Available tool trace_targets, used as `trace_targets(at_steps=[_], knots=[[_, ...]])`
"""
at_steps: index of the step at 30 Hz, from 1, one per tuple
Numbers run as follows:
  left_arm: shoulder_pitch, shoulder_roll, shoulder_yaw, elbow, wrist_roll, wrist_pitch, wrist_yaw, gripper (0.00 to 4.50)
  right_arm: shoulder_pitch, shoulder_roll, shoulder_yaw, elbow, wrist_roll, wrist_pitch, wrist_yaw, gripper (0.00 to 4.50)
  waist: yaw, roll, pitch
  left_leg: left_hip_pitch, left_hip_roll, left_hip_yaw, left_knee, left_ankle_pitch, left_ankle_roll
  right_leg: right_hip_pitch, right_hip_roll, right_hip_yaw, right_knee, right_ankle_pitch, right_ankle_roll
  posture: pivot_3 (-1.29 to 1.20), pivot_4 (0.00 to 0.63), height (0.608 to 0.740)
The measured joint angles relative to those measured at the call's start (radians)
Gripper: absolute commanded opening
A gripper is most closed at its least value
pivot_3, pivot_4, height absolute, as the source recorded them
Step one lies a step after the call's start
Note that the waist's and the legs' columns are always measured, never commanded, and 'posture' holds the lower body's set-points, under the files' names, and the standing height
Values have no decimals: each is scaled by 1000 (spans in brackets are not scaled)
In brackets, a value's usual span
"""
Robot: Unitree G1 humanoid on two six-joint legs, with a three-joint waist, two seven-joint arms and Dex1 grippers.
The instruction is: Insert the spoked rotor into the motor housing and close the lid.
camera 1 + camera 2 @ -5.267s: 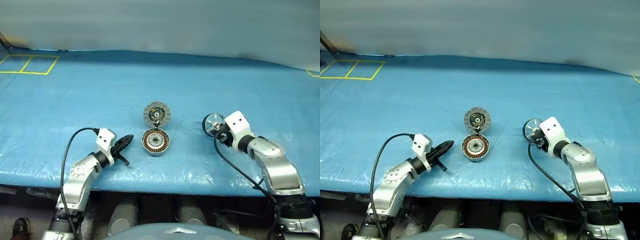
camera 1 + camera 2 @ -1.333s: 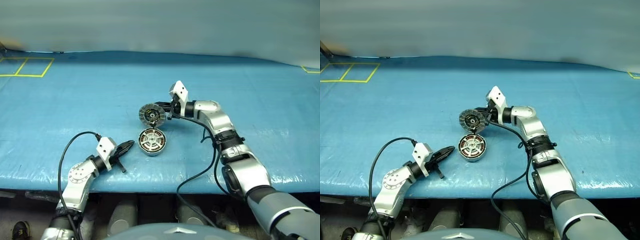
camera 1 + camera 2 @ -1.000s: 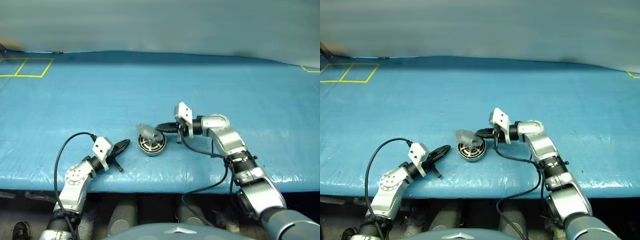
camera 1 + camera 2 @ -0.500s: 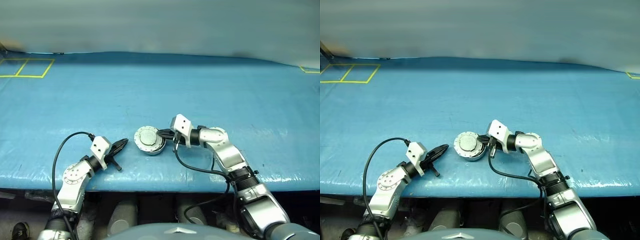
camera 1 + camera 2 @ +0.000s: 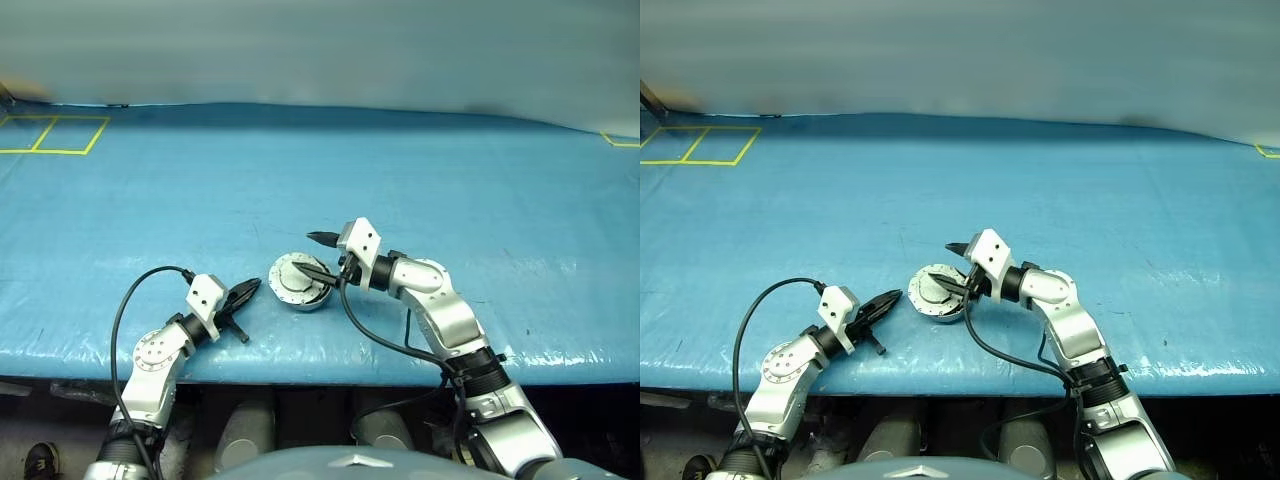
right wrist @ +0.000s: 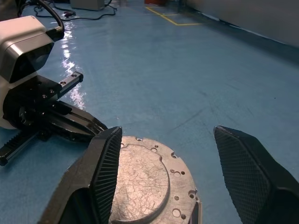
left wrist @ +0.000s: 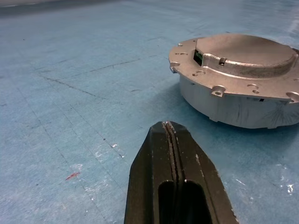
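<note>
Since the lid lay flat over the housing near the blue table's front edge, hung the right gripper spread wide just above it, holding nothing. Kept the left gripper pinched shut and empty beside it, probably on standby.

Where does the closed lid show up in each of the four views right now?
Left eye view: the lid sits low and centre on the blue table, just left of the right end effector.
Right eye view: same spot, lid beside the open fingers.
Left wrist view: upper right, topping the motor housing.
Right wrist view: lower centre.
Shared landmark: the left end effector.
</note>
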Motion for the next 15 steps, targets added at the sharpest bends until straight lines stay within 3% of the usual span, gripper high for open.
trace_targets(at_steps=[1, 15], knots=[[0, 0, 0, 0, 2, 0, 1, 0, 0, 0, 7, -1, 0, 3, 0, 4490, 0, 0, 0, 0, 0, 0, 0, 0, 0, 0, 0, 0, 0, 0, 0, 0, 150, 740], [-5, 1, -9, 0, 15, -3, 10, 0, 20, -5, 79, 53, -67, 8, -42, 4490, 3, 0, 0, 0, 0, 0, 0, 0, 0, 0, 0, 0, 0, 0, 0, 0, 150, 740]])
